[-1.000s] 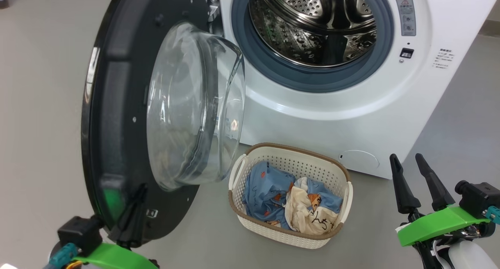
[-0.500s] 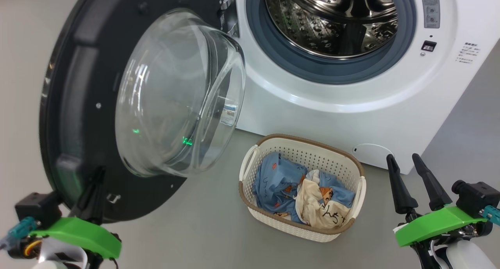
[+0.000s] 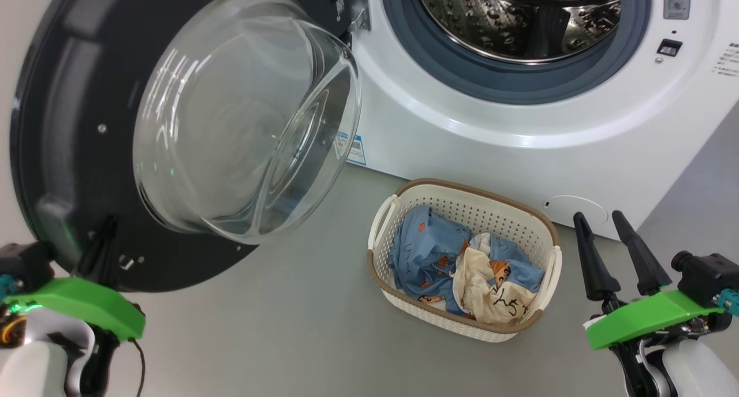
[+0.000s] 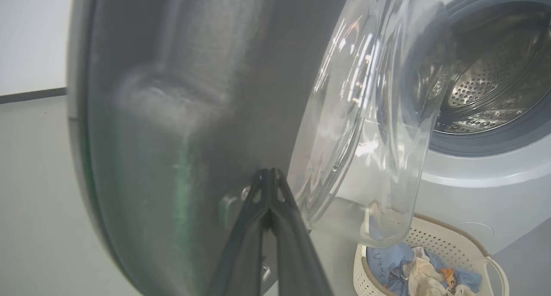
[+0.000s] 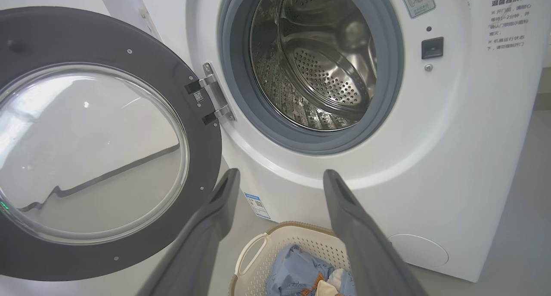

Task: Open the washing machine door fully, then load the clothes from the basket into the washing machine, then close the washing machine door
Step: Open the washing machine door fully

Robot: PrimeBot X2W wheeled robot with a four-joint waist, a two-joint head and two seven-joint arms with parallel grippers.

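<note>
Swung wider: door [image 3: 69,154]; left gripper [image 4: 269,180] pinched closed, empty, tips at its lower-left face. Right gripper [image 3: 598,215] spread wide, empty. Lower centre, basket [image 3: 462,184] holds clothes [image 3: 462,258].

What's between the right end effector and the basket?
Bare grey floor, seen in the head view; the open right end effector stands apart from the basket.

Grey floor [image 3: 300,328]: basket [image 3: 404,203] and washing machine [image 3: 473,143] standing on it.
</note>
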